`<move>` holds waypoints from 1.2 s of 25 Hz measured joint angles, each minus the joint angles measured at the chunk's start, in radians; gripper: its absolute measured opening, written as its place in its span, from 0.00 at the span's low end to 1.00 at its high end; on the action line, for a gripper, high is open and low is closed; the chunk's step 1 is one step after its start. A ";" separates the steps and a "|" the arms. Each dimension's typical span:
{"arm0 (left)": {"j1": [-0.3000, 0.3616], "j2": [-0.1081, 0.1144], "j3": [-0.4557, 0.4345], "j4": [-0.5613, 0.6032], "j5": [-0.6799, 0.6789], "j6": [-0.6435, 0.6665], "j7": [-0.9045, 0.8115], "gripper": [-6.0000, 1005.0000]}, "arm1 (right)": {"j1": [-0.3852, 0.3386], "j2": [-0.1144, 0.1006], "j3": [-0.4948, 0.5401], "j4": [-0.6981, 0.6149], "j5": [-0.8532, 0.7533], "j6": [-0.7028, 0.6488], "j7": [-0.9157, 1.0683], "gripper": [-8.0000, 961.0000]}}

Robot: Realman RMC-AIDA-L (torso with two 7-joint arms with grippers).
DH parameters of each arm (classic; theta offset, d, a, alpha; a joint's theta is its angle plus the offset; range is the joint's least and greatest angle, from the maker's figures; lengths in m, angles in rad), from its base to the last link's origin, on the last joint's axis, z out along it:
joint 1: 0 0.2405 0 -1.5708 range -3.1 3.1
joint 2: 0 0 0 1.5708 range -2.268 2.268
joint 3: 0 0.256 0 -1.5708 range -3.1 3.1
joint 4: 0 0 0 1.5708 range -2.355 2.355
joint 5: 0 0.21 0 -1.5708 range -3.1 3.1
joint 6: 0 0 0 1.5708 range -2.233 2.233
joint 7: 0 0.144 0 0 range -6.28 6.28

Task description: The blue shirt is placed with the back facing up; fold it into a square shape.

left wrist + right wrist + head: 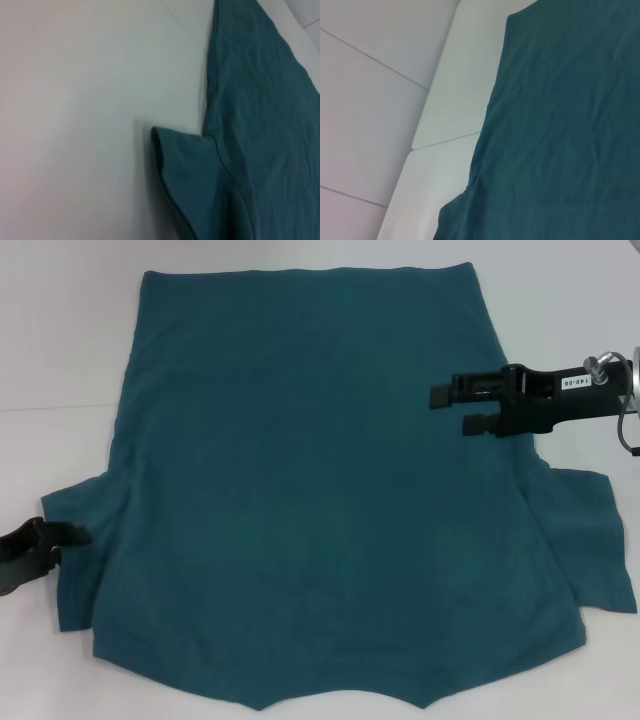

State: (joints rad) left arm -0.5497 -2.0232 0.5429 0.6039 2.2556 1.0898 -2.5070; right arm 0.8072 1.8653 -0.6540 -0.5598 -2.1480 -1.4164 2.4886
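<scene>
1. On the white table (60, 330), filling most of the head view, lies the blue shirt (320, 490), a plain dark teal, spread flat with no lettering showing.
2. Its straight hem runs across at 12 o'clock; the collar end points toward 6 o'clock, at the near edge.
3. One short sleeve juts out at 9 o'clock, the other at 3 o'clock; the cloth is smooth with faint creases only.
4. The left gripper (70, 536) sits low at 8 o'clock, its tip just at the edge of the left sleeve; its fingers are partly spread.
5. The right gripper (455, 410) hangs over the shirt's right side at 2 o'clock, its two black fingers spread apart and holding nothing.
6. The wrist views show the sleeve edge (185, 170) and the shirt's side against the table.
</scene>
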 joint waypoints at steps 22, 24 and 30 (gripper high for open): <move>-0.010 0.011 0.106 0.210 0.064 0.038 0.139 0.02 | -0.005 0.000 0.007 -0.003 0.000 -0.005 0.001 0.89; -0.016 0.012 0.126 0.250 0.093 0.036 0.166 0.02 | -0.005 0.000 0.007 -0.003 0.000 -0.006 0.001 0.88; -0.069 0.021 0.156 0.293 0.255 0.040 0.192 0.02 | -0.002 0.000 0.007 -0.003 0.000 -0.009 0.002 0.88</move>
State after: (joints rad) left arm -0.6188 -2.0017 0.6987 0.8972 2.5107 1.1302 -2.3147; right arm 0.8052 1.8653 -0.6474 -0.5631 -2.1476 -1.4253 2.4903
